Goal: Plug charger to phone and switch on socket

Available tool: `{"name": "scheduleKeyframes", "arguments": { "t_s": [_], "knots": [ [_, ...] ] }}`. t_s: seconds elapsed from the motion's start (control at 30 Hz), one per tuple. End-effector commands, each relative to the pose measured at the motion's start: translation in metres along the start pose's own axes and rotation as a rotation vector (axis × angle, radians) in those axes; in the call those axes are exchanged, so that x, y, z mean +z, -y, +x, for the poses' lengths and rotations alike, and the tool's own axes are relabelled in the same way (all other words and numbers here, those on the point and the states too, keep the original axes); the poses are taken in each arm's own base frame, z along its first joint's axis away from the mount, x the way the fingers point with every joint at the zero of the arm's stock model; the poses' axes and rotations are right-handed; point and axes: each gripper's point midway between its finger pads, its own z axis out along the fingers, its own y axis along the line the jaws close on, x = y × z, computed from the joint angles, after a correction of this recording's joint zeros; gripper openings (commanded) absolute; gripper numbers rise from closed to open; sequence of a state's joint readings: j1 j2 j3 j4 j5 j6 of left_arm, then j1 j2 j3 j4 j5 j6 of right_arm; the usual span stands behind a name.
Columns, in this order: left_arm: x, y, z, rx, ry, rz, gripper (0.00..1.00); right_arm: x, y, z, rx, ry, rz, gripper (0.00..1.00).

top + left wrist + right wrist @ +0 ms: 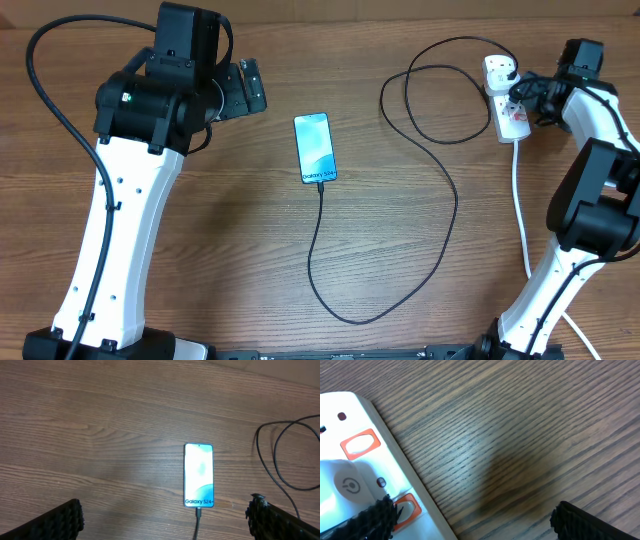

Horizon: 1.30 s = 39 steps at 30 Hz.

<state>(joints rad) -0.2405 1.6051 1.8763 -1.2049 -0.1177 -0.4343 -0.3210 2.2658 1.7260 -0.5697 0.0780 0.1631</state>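
The phone (314,148) lies flat mid-table, its blue screen reading "Galaxy S24+"; it also shows in the left wrist view (199,475). The charger cable (447,215) is plugged into the phone's near end (198,514), loops right and runs to a plug on the white socket strip (505,92). My left gripper (243,88) is open and empty, left of the phone. My right gripper (522,95) is open at the strip's right edge; its left finger sits over a red switch (406,508) on the strip (350,475).
The strip's thick white cord (520,215) runs down the right side towards the front edge. The charger cable forms loops (425,100) between the phone and the strip. Both arm bases stand at the front corners.
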Motion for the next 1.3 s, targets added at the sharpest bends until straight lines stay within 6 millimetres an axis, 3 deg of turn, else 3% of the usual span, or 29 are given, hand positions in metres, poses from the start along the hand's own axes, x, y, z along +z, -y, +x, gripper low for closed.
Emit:
{"name": "scheduleKeyframes", "arguments": {
  "t_s": [0.0, 0.93, 1.27],
  "knots": [
    [0.002, -0.005, -0.001, 0.009, 0.004, -0.023, 1.00, 0.013, -0.035, 0.029, -0.068, -0.089, -0.125, 1.00],
    [0.002, -0.005, -0.001, 0.009, 0.004, -0.024, 1.00, 0.012, -0.042, 0.030, -0.071, -0.094, -0.164, 1.00],
    [0.002, -0.005, -0.001, 0.009, 0.004, -0.024, 1.00, 0.011, -0.054, 0.034, -0.092, -0.099, -0.176, 1.00]
  ]
}}
